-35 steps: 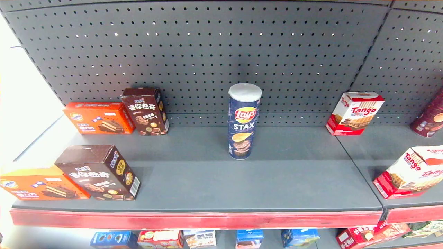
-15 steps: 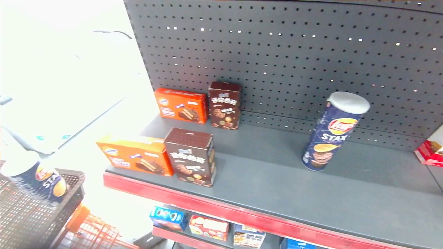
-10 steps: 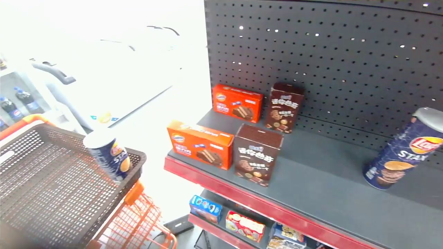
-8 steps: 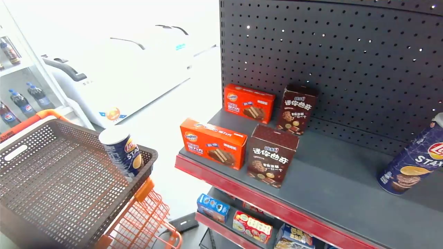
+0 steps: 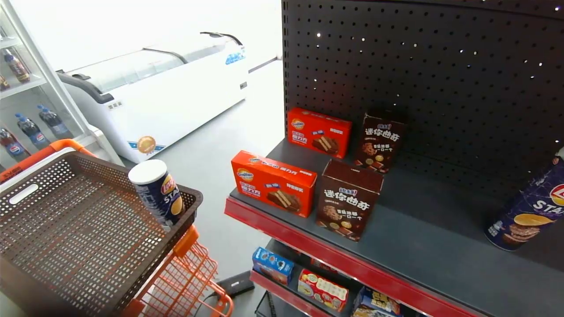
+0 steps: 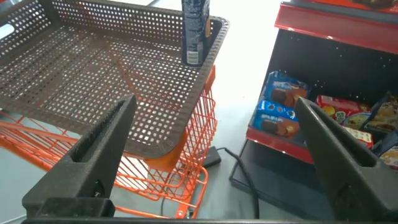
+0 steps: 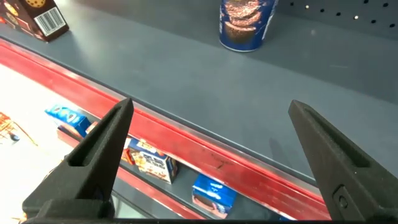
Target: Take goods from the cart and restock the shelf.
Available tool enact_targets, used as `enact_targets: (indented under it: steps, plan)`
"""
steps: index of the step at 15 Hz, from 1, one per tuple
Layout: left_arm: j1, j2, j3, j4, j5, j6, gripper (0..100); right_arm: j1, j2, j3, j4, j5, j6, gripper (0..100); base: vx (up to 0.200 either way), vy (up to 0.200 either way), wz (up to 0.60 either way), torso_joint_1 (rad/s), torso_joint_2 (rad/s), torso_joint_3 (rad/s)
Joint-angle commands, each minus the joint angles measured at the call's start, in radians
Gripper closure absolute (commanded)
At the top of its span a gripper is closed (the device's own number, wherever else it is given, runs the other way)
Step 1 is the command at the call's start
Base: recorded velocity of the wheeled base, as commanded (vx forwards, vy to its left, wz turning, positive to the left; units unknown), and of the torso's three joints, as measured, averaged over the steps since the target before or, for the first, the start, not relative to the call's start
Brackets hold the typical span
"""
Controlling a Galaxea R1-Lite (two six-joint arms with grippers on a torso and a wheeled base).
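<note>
A dark blue chip can (image 5: 156,193) with a white lid stands upright in the right corner of the brown perforated basket (image 5: 66,229) on the orange cart (image 5: 185,281); it also stands in the basket corner in the left wrist view (image 6: 195,31). A second chip can (image 5: 528,211) stands on the grey shelf (image 5: 418,251), also seen from the right wrist (image 7: 245,22). My left gripper (image 6: 211,143) hangs open in the air beside the cart (image 6: 180,168), holding nothing. My right gripper (image 7: 211,149) is open above the shelf's red front edge (image 7: 205,146), short of the can.
Two orange boxes (image 5: 273,182) and two brown boxes (image 5: 348,198) stand at the shelf's left end. Snack packs (image 5: 317,288) fill the lower shelf. A white chest freezer (image 5: 154,92) and a drinks cooler (image 5: 22,97) stand behind the cart. Grey floor lies between cart and shelf.
The head camera has swung left from the shelf's middle, so the cart, basket and its chip can have come into view. The goods themselves have not moved.
</note>
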Motion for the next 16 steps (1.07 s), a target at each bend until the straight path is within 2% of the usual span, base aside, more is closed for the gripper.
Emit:
enact_targets:
  steps: [1,3,4,6,8,9,10,11,12,14,16]
  plan:
    - [-0.002,0.000,-0.003,0.007,-0.003,0.001,0,0.001,0.000,0.000,0.000,0.000,0.000,0,0.000,0.000,0.00,0.000,0.00,0.000]
    - [0.000,0.026,-0.015,0.009,-0.006,0.015,0,0.001,0.000,0.000,0.000,0.000,0.000,0,0.000,0.000,0.00,0.000,0.00,0.000]
    - [-0.002,0.082,-0.067,0.022,-0.006,0.036,0,0.001,0.002,0.000,0.000,0.000,0.000,0,0.000,0.000,0.00,0.000,0.00,0.000]
    - [-0.005,0.265,-0.183,0.061,-0.005,0.034,0,0.001,0.002,0.000,0.000,0.000,0.000,0,0.000,0.000,0.00,0.000,0.00,0.000]
    - [-0.003,0.517,-0.295,0.029,-0.003,0.015,0,0.001,0.002,0.000,0.000,0.000,0.000,0,0.000,0.000,0.00,0.000,0.00,0.000]
    - [-0.036,0.601,-0.336,-0.010,0.007,0.011,0,0.001,0.000,0.000,0.000,0.000,0.000,0,0.000,0.000,0.00,0.000,0.00,0.000]
    - [-0.033,0.699,-0.354,-0.048,0.021,0.005,0,0.001,0.000,0.000,0.000,0.000,0.000,0,0.000,0.000,0.00,0.000,0.00,0.000]
    - [-0.017,0.799,-0.353,-0.146,0.023,0.002,0,0.001,0.000,0.000,0.000,0.000,0.000,0,0.000,0.000,0.00,0.000,0.00,0.000]
    - [0.003,0.891,-0.339,-0.232,0.026,0.018,0,0.001,0.000,0.000,0.000,0.000,0.000,0,0.000,0.000,0.00,0.000,0.00,0.000]
    - [0.004,1.001,-0.321,-0.330,0.029,0.030,0,0.001,0.000,0.000,0.000,0.000,0.000,0,0.000,0.000,0.00,0.000,0.00,0.000]
    - [-0.002,1.188,-0.272,-0.502,0.030,0.030,0,0.001,0.000,0.000,0.000,0.000,0.000,0,0.000,0.000,0.00,0.000,0.00,0.000]
